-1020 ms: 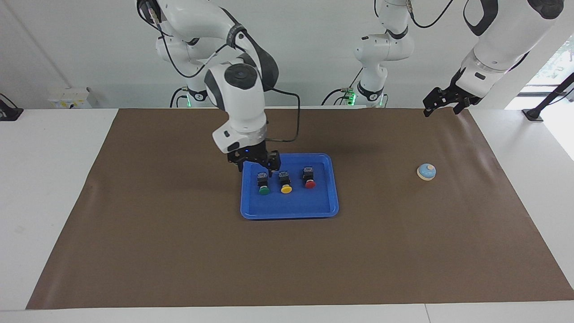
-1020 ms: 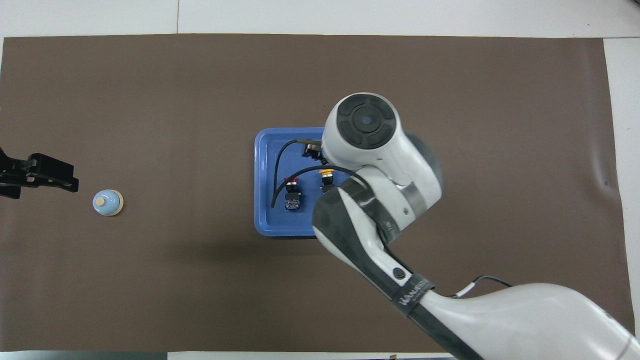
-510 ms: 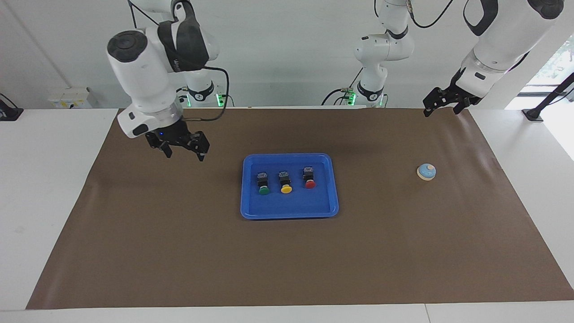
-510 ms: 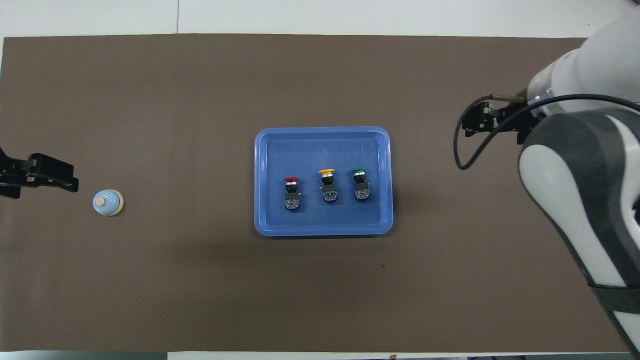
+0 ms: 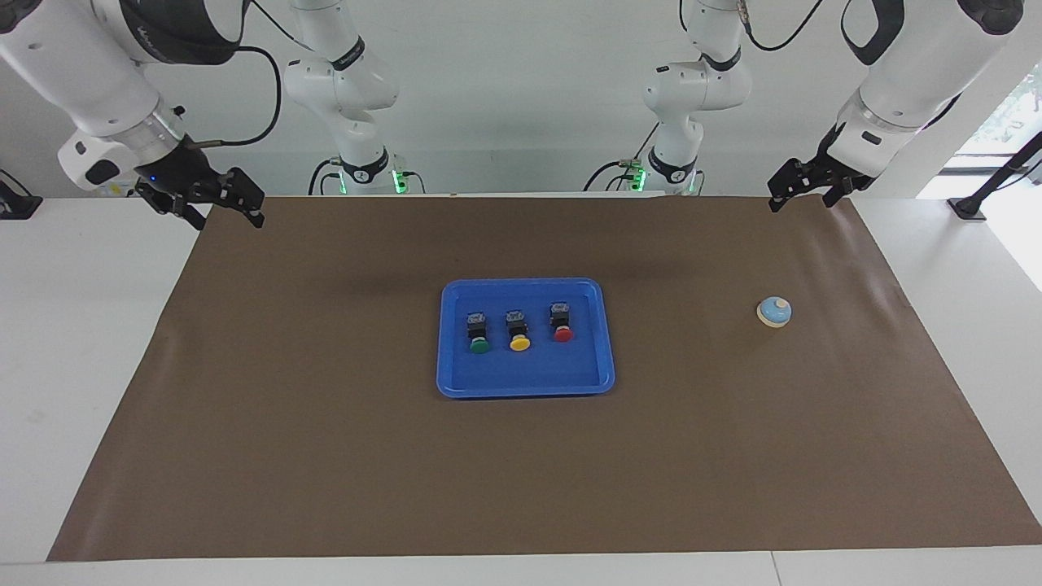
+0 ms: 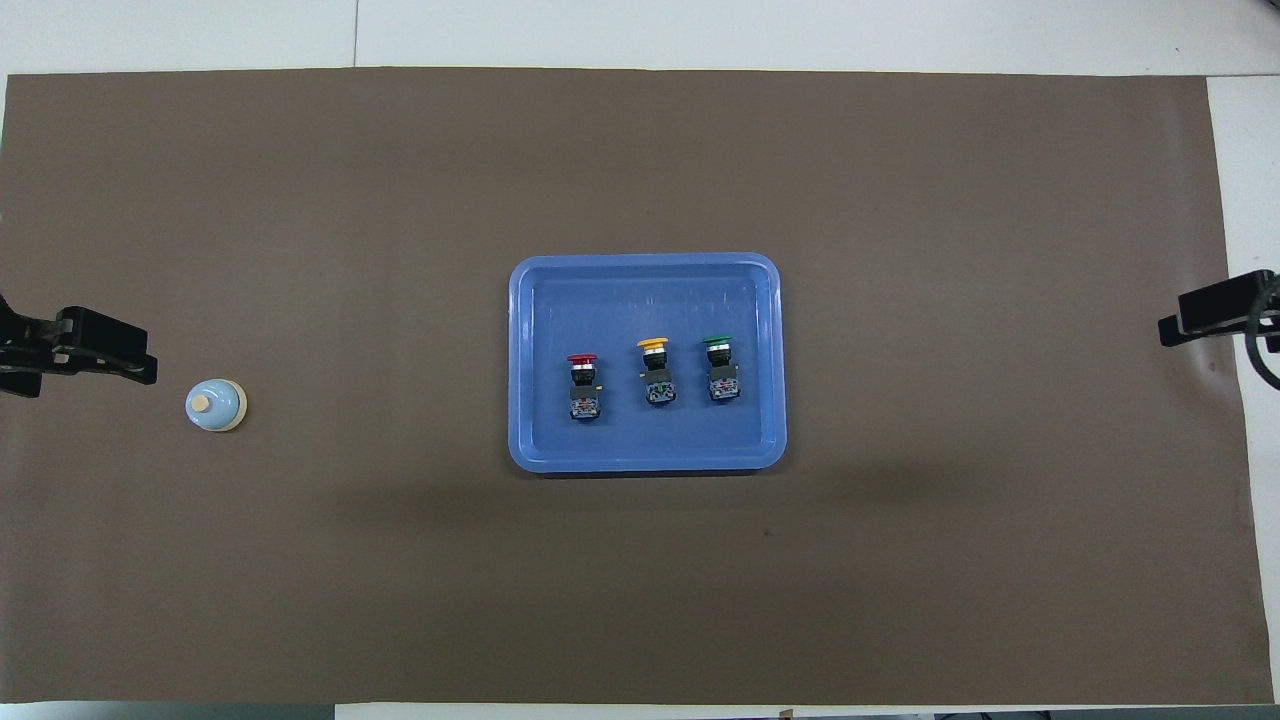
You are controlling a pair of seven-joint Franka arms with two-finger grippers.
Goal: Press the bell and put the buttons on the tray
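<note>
Facing view: we see three black-bodied push-button switches lying in a row on the blue rectangular plastic tray [image 5: 604, 342] at the middle of the brown mat [image 5: 326, 456].

We find the green-capped button [image 5: 479, 334] toward the right arm's end, the yellow-capped button [image 5: 518, 331] between, the red-capped button [image 5: 561, 322] toward the left arm's end. The small light blue dome bell [image 5: 774, 312] sits well apart, toward the left arm's end. The left gripper [image 5: 801, 194] and right gripper [image 5: 218, 210] each hang over a mat edge, fingers apart, holding nothing.
</note>
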